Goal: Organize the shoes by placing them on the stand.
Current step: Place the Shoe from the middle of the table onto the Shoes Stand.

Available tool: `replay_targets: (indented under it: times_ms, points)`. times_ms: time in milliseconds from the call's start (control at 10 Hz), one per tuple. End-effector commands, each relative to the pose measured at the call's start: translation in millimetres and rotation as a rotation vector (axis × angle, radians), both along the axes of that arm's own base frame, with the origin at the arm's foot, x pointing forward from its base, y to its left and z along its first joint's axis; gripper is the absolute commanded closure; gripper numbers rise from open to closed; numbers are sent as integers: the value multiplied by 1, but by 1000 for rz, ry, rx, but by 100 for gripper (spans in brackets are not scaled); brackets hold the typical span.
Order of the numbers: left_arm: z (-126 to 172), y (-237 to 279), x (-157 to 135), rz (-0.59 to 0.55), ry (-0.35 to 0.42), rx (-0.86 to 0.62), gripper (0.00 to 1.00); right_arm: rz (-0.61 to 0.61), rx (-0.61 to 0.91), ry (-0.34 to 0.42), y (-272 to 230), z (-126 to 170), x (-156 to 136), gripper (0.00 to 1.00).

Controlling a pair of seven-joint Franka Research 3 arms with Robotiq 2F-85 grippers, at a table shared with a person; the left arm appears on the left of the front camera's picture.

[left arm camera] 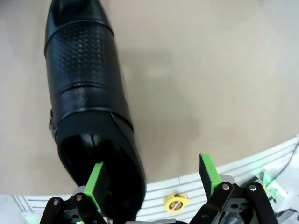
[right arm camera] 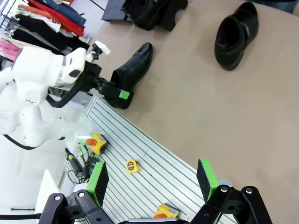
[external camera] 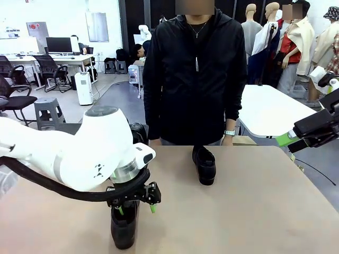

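The left arm [external camera: 90, 153] bends down over the near left of the desk [external camera: 254, 211]. Its left jaws stand wide open about the heel end of the near shoe [external camera: 123, 230]. One green pad [left arm camera: 96, 184] sits over the shoe's opening and the other hangs outside its wall, so the jaws straddle the shoe without clamping it. The shoe rests on the desk.

Beyond it, at the far left of the desk, the right wrist view catches a dark cluster cut off by the frame edge. This is seemingly the stand [right arm camera: 117, 13] with the far shoes [right arm camera: 149, 9] on it.

The middle shoe [external camera: 204, 165] lies alone on the desk near its far edge, well apart from the near shoe. It is just in front of the person [external camera: 193, 74], who stands there with arms down.

The right arm [external camera: 318, 127] is held up past the desk's right side. The right jaws are spread wide with nothing between them, above a slotted rail [right arm camera: 140, 140] on which a yellow tape measure [right arm camera: 132, 165] lies.
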State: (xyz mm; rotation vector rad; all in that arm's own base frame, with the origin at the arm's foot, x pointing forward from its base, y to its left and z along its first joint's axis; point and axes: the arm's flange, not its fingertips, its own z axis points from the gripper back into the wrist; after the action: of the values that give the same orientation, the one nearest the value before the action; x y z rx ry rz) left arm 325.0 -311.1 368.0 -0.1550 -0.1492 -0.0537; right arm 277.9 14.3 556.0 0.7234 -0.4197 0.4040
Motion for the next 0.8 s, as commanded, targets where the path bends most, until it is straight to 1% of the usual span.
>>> replay_targets:
  times_ms: [0, 200, 300, 400, 500, 700]
  points:
    - [-21, -9, 11, 75, -36, 64, 0, 23, 7, -19, -3, 1, 1, 0]
    - [-30, -9, 12, 86, -17, 80, 0, 23, 7, -19, -3, 1, 1, 0]
    - [-30, -8, 12, 93, -33, 90, 11, 23, 7, -19, -3, 1, 1, 0]
    - [-31, -7, 12, 101, -15, 83, 69, 23, 7, -19, -3, 1, 1, 0]
    - [-30, -6, 12, 97, -7, 82, 100, 23, 7, -19, -3, 1, 1, 0]
    - [-30, -6, 10, 90, -5, 99, 100, 23, 7, -19, -3, 1, 1, 0]
